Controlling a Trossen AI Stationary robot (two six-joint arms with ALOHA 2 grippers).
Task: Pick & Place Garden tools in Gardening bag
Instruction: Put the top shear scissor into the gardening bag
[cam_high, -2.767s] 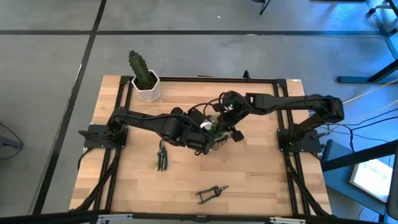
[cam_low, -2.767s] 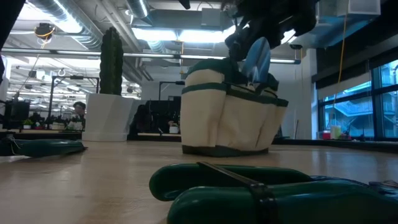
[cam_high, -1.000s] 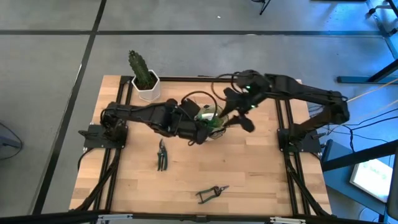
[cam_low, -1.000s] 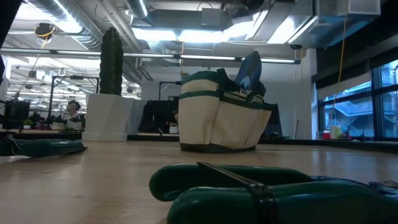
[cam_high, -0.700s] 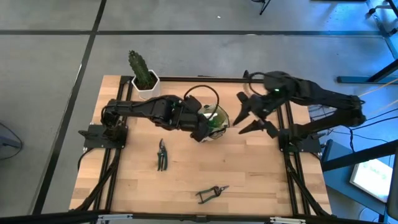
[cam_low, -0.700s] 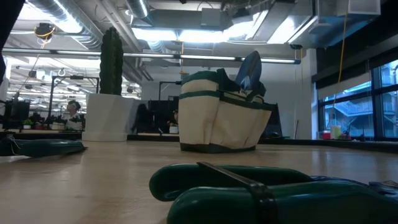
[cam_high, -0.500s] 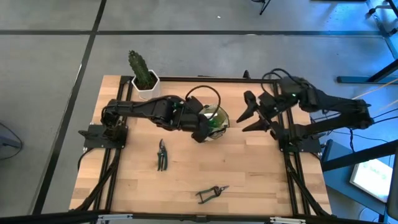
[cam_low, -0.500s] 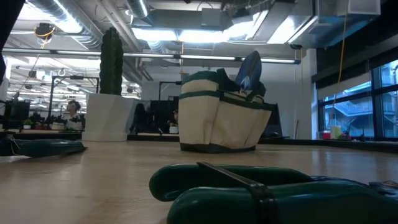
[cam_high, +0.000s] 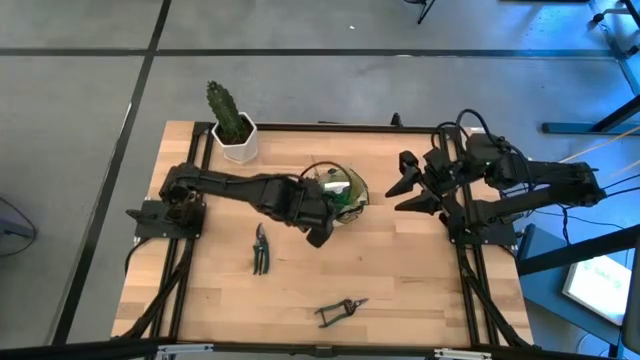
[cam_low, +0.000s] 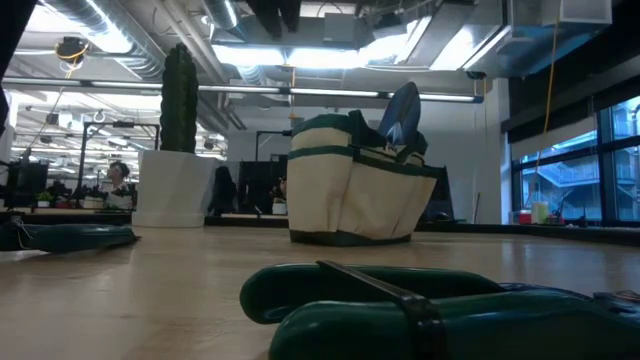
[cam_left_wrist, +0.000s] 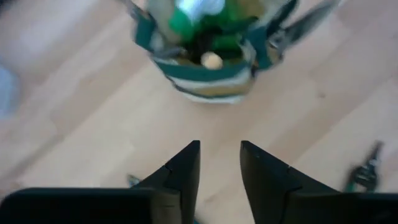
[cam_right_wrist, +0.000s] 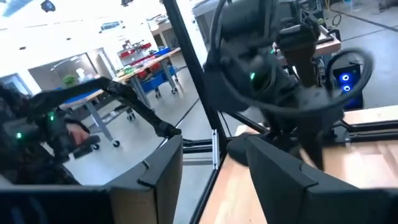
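The gardening bag (cam_high: 342, 195) stands upright on its base at the table's middle, with green and wooden tool parts showing in its mouth (cam_left_wrist: 202, 37). A grey blade (cam_low: 403, 110) sticks up out of it. Two pruning shears lie flat on the table, one (cam_high: 260, 250) left of centre and one (cam_high: 340, 312) near the front edge. My left gripper (cam_high: 318, 237) hangs open just near-left of the bag, pointing steeply down, with nothing between its fingers (cam_left_wrist: 221, 152). My right gripper (cam_high: 402, 195) stands open at the table's right side, level and clear of everything.
A cactus in a white pot (cam_high: 233, 128) stands at the far left corner. The black frame rails (cam_high: 460, 230) run along the table's sides. Bare wood lies between the bag and the front edge. In the low view the near shears (cam_low: 400, 310) fill the foreground.
My right gripper has drawn back from the bag toward the table's right edge and tipped from pointing down to level. My left gripper has come off the bag's mouth toward the near edge and sunk lower. The bag has shifted and turned a little, and the shears have stayed put.
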